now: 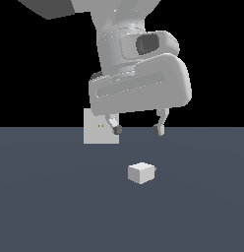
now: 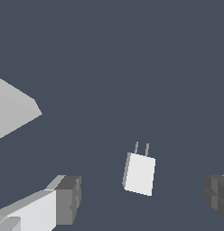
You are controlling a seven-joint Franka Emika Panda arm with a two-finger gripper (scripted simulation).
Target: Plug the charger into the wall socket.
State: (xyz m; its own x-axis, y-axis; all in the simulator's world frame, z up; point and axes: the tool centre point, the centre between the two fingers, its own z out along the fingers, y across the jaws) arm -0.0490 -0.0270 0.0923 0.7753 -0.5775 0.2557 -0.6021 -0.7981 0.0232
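Currently hovering, gripper (image 1: 139,130) spread wide above the charger (image 1: 141,173) at frame centre, needing squarer centring before descending.

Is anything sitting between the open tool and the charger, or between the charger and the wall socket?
Nothing visible. The tool hangs open above the charger with only air between. The floor from the charger to the wall socket shows bare.
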